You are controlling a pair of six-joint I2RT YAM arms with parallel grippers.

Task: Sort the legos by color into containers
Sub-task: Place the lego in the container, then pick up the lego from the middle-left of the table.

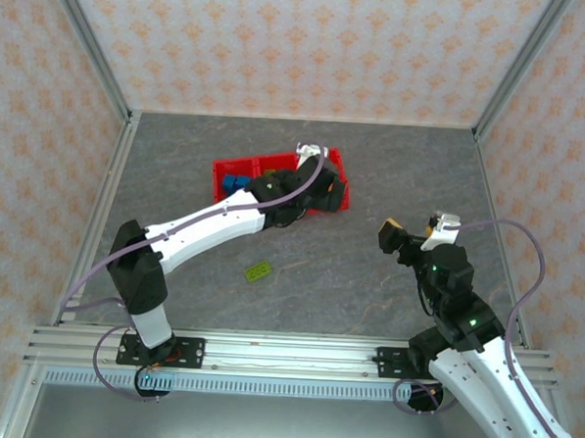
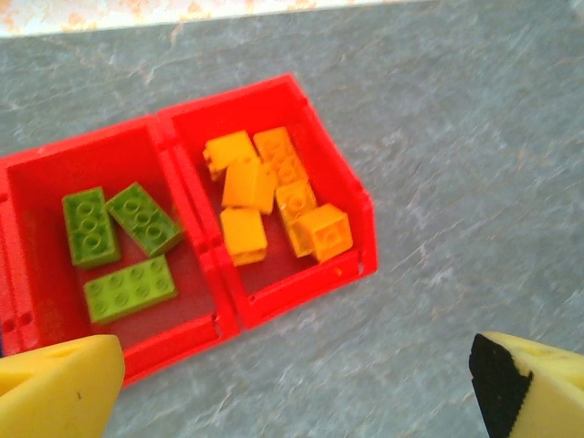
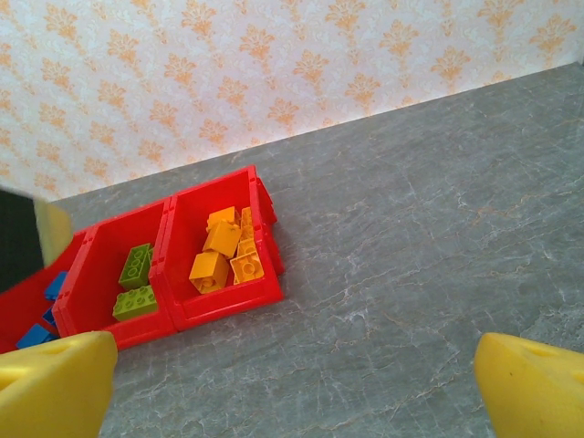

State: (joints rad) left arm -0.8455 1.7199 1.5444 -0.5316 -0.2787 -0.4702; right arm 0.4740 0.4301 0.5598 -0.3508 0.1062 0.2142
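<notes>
Left wrist view: orange legos (image 2: 251, 187) are gathered in the end bin of the containers (image 2: 301, 299), and green legos (image 2: 91, 228) in the bin beside it. The left gripper (image 2: 292, 374) is held spread and empty above the containers, and the right gripper (image 3: 292, 365) is spread too. One green lego (image 1: 258, 270) is left outside the containers, probably to be fetched next.

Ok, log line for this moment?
left gripper open near containers | right gripper open, away from them | green lego loose on table

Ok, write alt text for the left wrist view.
Two joined red bins sit on a grey table: one holds three green bricks, the other about six orange bricks. The yellow fingers of the left gripper show at the bottom corners, wide apart and empty.
</notes>
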